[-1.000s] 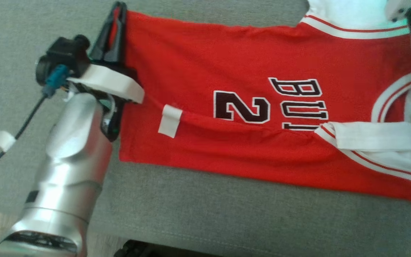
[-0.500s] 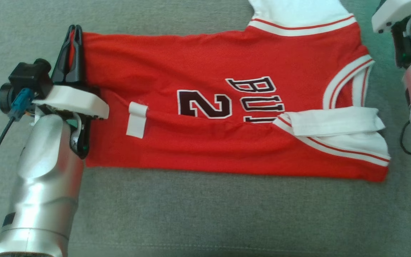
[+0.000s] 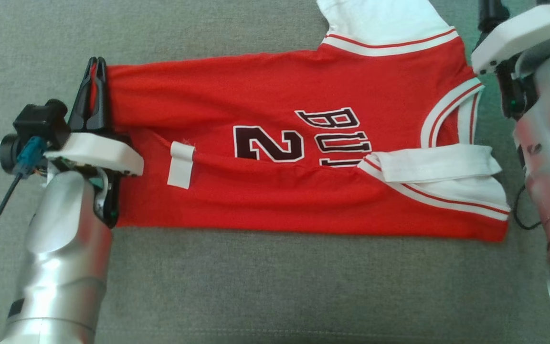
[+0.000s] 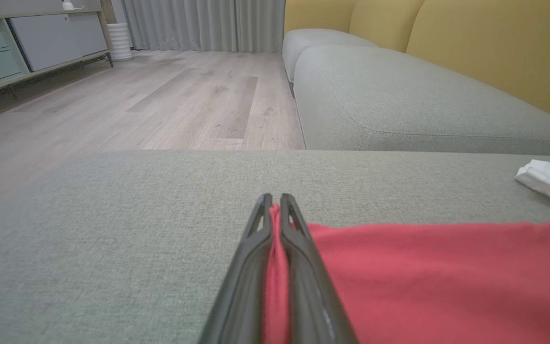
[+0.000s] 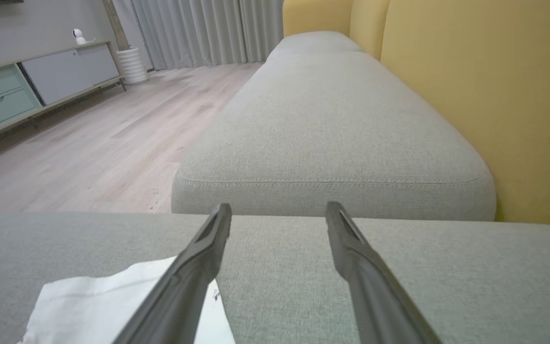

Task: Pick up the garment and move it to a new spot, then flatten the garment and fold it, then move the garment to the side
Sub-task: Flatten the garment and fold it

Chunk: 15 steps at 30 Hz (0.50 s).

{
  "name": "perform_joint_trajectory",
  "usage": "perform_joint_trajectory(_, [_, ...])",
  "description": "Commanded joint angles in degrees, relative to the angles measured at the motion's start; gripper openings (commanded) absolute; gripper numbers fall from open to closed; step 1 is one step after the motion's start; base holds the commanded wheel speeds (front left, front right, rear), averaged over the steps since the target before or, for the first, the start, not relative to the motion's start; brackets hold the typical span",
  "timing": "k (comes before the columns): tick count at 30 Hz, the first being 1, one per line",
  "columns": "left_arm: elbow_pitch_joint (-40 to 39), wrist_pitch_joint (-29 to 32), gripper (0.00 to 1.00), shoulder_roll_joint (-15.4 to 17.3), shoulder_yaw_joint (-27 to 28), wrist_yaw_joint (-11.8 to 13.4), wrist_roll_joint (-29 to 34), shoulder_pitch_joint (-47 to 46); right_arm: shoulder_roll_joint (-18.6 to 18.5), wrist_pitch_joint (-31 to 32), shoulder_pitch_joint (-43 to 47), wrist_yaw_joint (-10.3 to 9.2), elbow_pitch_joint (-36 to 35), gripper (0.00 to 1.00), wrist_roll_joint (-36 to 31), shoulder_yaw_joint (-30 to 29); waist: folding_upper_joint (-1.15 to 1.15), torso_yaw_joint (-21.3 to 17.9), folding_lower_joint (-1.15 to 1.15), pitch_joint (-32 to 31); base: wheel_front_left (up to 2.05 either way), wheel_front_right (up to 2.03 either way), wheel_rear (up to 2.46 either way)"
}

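Observation:
The garment [image 3: 275,91], a red jersey with black lettering, lies spread on the grey sofa cushion [image 3: 275,286], hem to the left and neck to the right. Its lower side is folded up over the number, with a small white tag [image 3: 181,165] on the fold. My left gripper [image 3: 94,64] is shut on the hem's far corner; in the left wrist view red cloth [image 4: 423,267] is pinched between the left gripper's [image 4: 275,200] fingers. My right gripper [image 5: 279,210] stands open with nothing between its fingers, just past the jersey's white shoulder cloth [image 5: 112,301].
My right arm [image 3: 547,134] stands beside the jersey's neck end. Yellow back cushions [image 5: 494,95] line the sofa's far side, and a second grey seat [image 5: 332,129] lies ahead. A wooden floor [image 4: 136,110] and a low cabinet [image 4: 26,43] lie beyond the cushion edge.
The head camera has shifted, so the jersey now sits further left in the picture. My left gripper keeps its hold on the hem. My right gripper has opened.

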Motion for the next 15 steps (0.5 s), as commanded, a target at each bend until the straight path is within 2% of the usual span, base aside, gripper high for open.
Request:
perform_joint_trajectory(1, [-1.4, -0.5, 0.0, 1.5, 1.8, -0.2, 0.8, -0.9, 0.6, -0.1, -1.5, -0.04, -1.0, 1.0, 0.8, 1.8, 0.0, 0.6, 0.01, 0.5, 0.0, 0.0, 0.0])
perform_joint_trajectory(4, [-1.5, -0.5, 0.0, 0.8, 1.6, -0.3, 1.1, -1.3, 0.5, 1.5, -2.6, -0.04, -0.1, 1.0, 1.4, 3.4, 0.0, 1.4, 0.01, 1.1, 0.0, 0.0, 0.0])
perform_joint_trajectory(15, [-2.1, -0.5, 0.0, -3.9, -2.6, -0.8, 1.0, -4.9, -1.6, 16.6, -10.2, -0.04, 7.5, 1.0, 2.9, 10.0, 0.0, 9.2, 0.01, 5.0, 0.0, 0.0, 0.0])
